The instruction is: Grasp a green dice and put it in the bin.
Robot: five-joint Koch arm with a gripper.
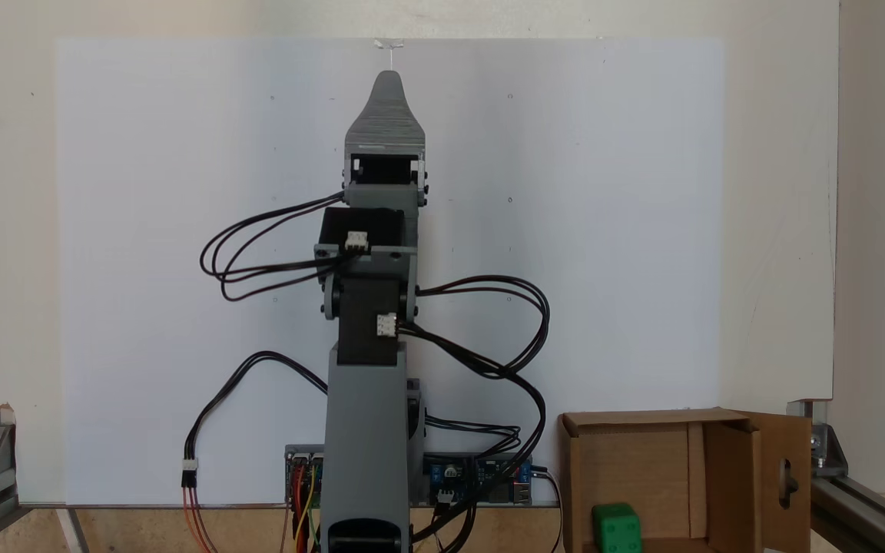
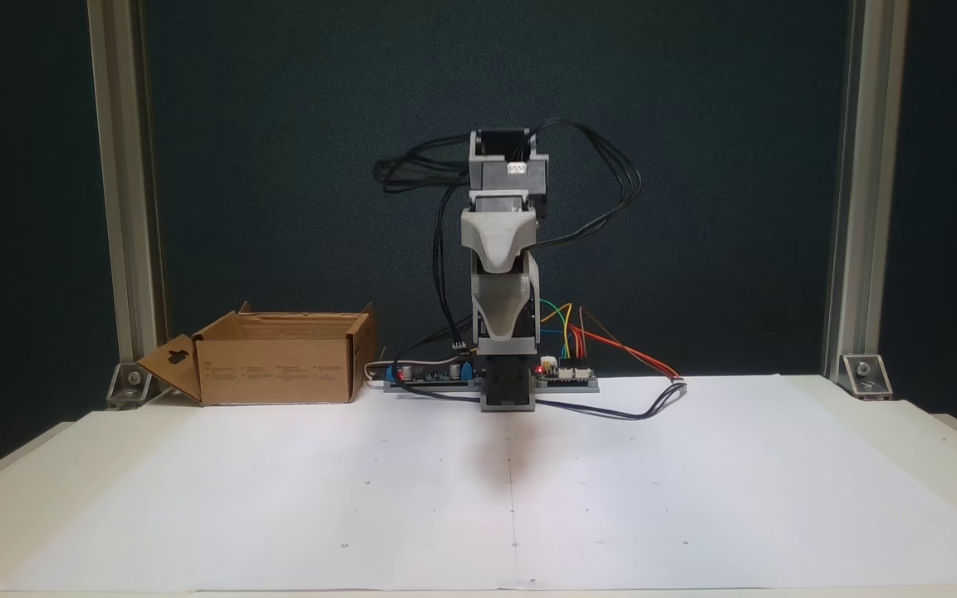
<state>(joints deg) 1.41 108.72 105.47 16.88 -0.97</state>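
- The green dice [image 1: 616, 528] already sits inside the bin [image 1: 725, 418], on its floor near the front wall as the fixed view from above shows it; judged from that, the task looks done.
- In the fixed view from the front, the bin [image 2: 279, 370] stands on the tabletop [image 2: 861, 415] well to the left of my base, its keyhole-cut flap folded outward; the dice is hidden behind the cardboard wall there.
- My arm is stretched out forward from its base, with my tool [image 1: 389, 77] pointing out over the white paper sheet [image 1: 604, 269], well apart from the bin.
- My tool [image 2: 505, 336] hangs down in front of the arm; its jaws are partly open. I see nothing held in them.
- The step in hand seems to be resting at home. To do it well, I should keep clear of the bin's upright flaps and leave the loose black cables [image 1: 488, 361] unsnagged.
- There are lines of small print on the bin's front wall, too small to read; no brand is legible anywhere.
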